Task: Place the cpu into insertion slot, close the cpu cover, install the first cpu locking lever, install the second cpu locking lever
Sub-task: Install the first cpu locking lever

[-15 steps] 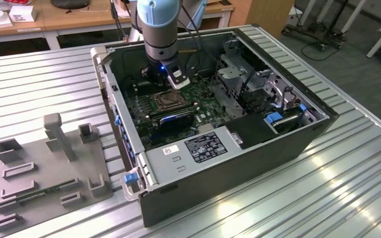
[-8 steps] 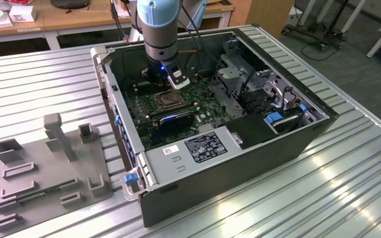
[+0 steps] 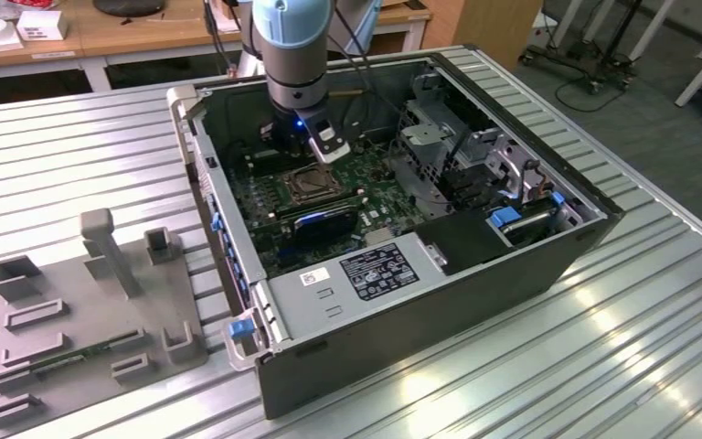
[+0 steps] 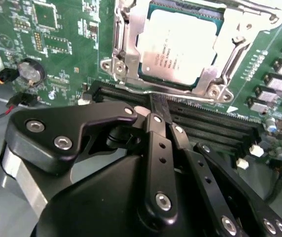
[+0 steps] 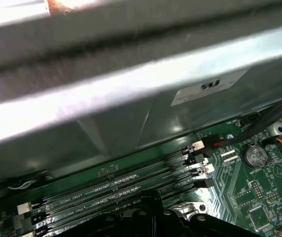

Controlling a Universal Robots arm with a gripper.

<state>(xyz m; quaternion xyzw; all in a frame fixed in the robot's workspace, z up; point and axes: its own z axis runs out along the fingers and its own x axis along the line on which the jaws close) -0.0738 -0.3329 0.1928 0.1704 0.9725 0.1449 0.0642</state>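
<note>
Gripper [image 4: 157,109], fingers [image 4: 158,140] pressed together and empty, hovers beside the cover [image 4: 127,34] framing the cpu [image 4: 180,44]; the cover's far edge is cut off.

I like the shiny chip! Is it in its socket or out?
In. The cpu sits flat on the green board, with the cpu cover framing its edges.
</note>
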